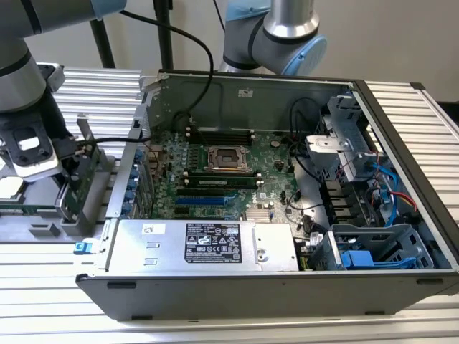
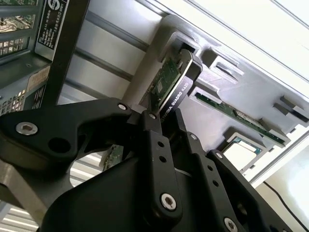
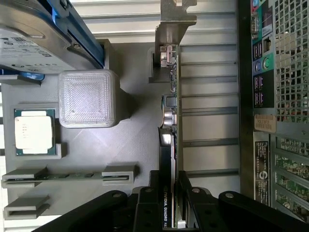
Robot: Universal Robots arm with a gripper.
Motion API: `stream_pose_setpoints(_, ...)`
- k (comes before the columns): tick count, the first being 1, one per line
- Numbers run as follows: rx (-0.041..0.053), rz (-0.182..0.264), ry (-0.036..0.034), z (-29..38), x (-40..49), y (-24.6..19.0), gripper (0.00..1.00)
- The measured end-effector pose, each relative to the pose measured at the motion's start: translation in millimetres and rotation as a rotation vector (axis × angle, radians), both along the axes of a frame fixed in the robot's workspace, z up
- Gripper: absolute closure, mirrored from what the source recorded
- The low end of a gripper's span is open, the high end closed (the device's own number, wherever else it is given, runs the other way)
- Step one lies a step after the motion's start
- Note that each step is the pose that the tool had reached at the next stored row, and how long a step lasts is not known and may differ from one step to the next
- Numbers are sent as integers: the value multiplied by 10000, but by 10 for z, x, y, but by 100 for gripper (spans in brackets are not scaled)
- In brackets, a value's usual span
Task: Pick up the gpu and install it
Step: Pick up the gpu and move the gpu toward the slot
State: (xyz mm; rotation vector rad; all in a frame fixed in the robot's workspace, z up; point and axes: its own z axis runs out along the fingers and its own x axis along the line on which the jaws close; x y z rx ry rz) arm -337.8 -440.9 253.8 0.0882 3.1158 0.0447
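The gpu (image 3: 169, 145) stands on edge in a slot of the grey parts tray (image 3: 130, 145), its silver bracket (image 3: 173, 26) at the far end. In the second wrist view its black cover (image 2: 181, 87) and green board (image 2: 164, 79) both show. My gripper (image 3: 169, 182) straddles the card's near end, one black finger (image 3: 155, 191) against the cover and the other against the board side, shut on it. In the exterior view the gripper (image 1: 68, 172) hangs over the tray at the exterior view's left, beside the open computer case (image 1: 287, 287).
The tray also holds a memory stick (image 3: 72, 176), a processor (image 3: 34, 131), a white ribbed block (image 3: 87, 99) and a drive (image 3: 38, 34). The case's rear panel (image 3: 280, 96) runs close beside the gpu. Inside the case lie the motherboard (image 1: 215, 172) and power supply (image 1: 208, 247).
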Motion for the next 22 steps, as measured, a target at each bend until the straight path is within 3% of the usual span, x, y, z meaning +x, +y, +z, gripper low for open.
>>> stream_pose_setpoints(10,-3,0,4,24,0,0,100)
stream_pose_setpoints(22,0,0,0,102,0,0,100)
